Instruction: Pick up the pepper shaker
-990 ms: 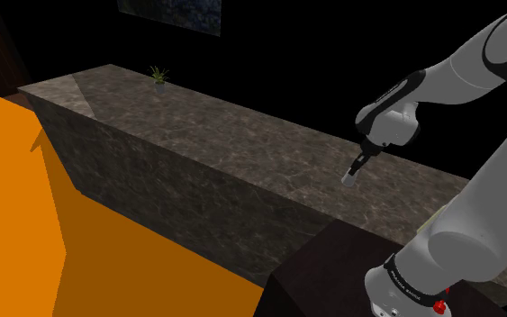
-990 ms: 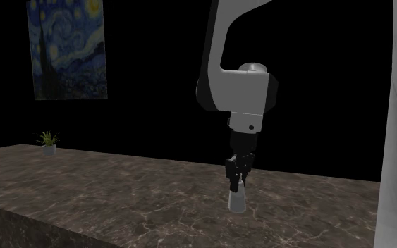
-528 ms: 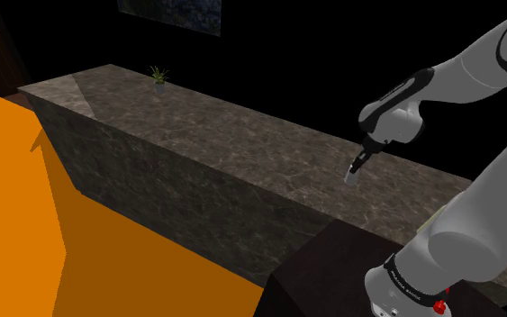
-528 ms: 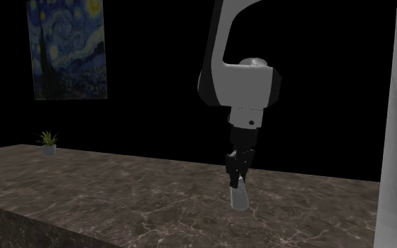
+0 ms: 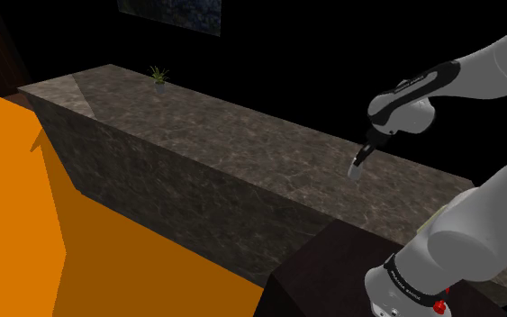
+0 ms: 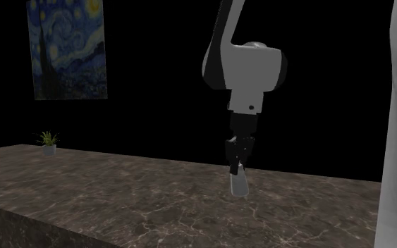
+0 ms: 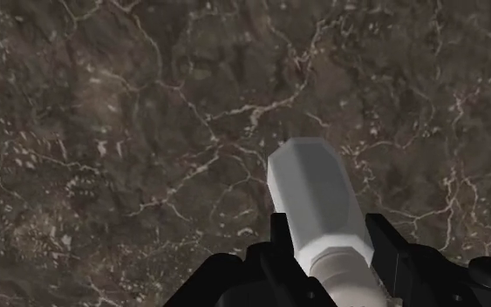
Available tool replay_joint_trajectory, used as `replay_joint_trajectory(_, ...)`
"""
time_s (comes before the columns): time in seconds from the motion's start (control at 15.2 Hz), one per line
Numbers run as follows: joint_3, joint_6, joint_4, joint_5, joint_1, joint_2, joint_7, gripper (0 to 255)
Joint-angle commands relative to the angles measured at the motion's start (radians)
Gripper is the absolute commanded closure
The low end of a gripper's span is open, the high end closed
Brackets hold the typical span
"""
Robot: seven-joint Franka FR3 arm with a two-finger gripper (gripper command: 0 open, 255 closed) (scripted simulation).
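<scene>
The pepper shaker is a pale grey, faceted little bottle, and my black gripper is shut on its upper part. It hangs tilted just above the dark marble counter, clear of the surface. In the shoulder view the shaker sits under the gripper near the counter's right part. From the second exterior view the shaker dangles below the gripper, its base a little off the stone.
A small potted plant stands at the counter's far end. A starry-night painting hangs on the wall behind. An orange floor lies below the counter's front. My stand is at the shoulder view's lower right.
The gripper has risen with the shaker held in it, lifting it off the counter and tilting it. The wrist has swung slightly toward the shoulder view's right.
</scene>
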Motion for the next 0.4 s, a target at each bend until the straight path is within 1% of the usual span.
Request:
replay_joint_trajectory(0.0,0.006,-0.034,0.006,-0.043,-0.012,-0.037,0.03,255)
replay_joint_trajectory(0.2,0.019,-0.081,0.018,-0.084,-0.026,-0.08,0.063,255)
replay_joint_trajectory(0.33,0.02,-0.083,0.019,-0.085,-0.028,-0.082,0.065,255)
